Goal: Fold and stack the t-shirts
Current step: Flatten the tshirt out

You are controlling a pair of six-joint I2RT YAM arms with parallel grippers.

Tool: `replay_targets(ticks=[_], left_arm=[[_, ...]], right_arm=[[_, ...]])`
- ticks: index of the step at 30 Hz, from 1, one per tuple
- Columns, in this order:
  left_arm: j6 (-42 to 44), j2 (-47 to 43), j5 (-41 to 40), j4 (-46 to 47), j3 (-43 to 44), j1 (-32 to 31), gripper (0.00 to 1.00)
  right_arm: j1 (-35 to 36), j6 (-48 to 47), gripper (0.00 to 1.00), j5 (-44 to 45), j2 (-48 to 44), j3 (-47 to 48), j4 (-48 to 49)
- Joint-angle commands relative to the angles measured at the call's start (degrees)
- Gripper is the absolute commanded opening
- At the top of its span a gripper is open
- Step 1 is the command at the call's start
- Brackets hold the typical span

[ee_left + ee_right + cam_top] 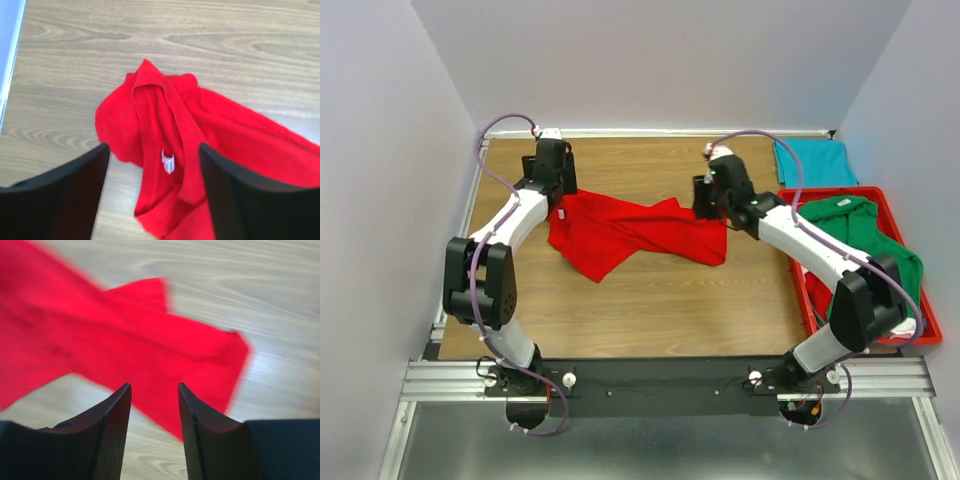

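A bright red t-shirt point(630, 232) lies crumpled across the middle of the wooden table. Its collar end with a white label point(168, 162) shows in the left wrist view. My left gripper point(556, 190) hovers over the shirt's left end, open, with nothing between its jaws point(152, 150). Over the shirt's right end, my right gripper point(708, 205) is open too point(155, 387), with the red cloth point(150, 345) lying below it. A teal t-shirt point(812, 160) lies flat at the back right. A green t-shirt point(865, 240) is heaped in the red tray point(924, 330).
The red plastic tray stands along the right edge of the table. White walls close in the left, back and right sides. A black rail point(660, 378) with the arm bases runs along the near edge.
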Motion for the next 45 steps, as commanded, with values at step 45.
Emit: replay_targets(ticks=[45], left_arm=[[-52.5,-27.6,22.1,45.6,-58.6,1.5,0.86]], right_arm=[[11.3,-2.0,0.64,3.5,2.3,-6.0,2.3]])
